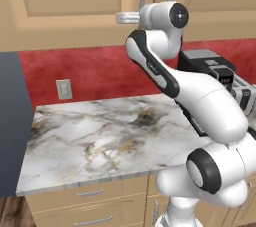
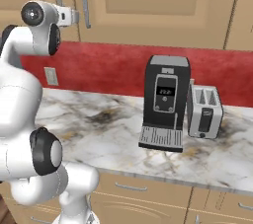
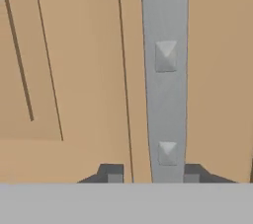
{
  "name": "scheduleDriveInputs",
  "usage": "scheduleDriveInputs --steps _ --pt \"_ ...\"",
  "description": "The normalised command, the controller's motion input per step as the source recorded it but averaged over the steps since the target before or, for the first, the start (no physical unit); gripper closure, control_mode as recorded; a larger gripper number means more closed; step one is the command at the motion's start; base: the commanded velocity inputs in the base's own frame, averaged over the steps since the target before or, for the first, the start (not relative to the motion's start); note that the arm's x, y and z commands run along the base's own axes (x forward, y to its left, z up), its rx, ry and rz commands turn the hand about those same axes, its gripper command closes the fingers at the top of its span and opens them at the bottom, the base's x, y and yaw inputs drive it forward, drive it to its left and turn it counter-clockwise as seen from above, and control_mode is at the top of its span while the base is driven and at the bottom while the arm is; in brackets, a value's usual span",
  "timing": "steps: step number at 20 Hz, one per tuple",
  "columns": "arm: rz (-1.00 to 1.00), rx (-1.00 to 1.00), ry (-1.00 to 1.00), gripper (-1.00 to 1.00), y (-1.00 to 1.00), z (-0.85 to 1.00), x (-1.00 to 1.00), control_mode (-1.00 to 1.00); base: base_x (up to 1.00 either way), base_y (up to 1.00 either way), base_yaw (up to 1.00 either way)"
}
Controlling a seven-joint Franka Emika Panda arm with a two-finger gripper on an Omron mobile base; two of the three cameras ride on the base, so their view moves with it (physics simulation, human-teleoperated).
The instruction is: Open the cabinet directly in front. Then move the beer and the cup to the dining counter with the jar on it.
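at the cabinet [image 3: 74,70] handle [image 3: 164,70], the gripper [image 3: 150,173] fingers straddle it.

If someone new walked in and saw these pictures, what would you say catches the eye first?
The white arm reaching up to the cabinet, its gripper straddling a silver bar handle with one fingertip on each side. Below, the red wall sets off the marble worktop, where a black coffee machine stands beside a silver toaster.
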Motion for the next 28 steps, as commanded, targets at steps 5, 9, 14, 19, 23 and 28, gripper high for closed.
scheduleDriveInputs --steps 5,9,14,19,23,28 --pt "0.3 0.21 0.09 1.0 0.61 0.0 0.03 -1.0 0.0 0.0 0.0" --pt "0.25 0.12 0.02 1.0 0.77 0.0 0.07 -1.0 0.0 0.0 0.0" --pt "0.15 0.02 0.03 1.0 0.99 0.0 0.03 -1.0 0.0 0.0 0.0" --pt "0.03 -0.03 0.05 1.0 1.0 0.0 0.0 -1.0 0.0 0.0 0.0" --pt "0.0 -0.1 0.0 1.0 1.0 0.0 0.0 -1.0 0.0 0.0 0.0" --pt "0.0 -0.15 0.0 1.0 1.0 0.0 0.0 -1.0 0.0 0.0 0.0"
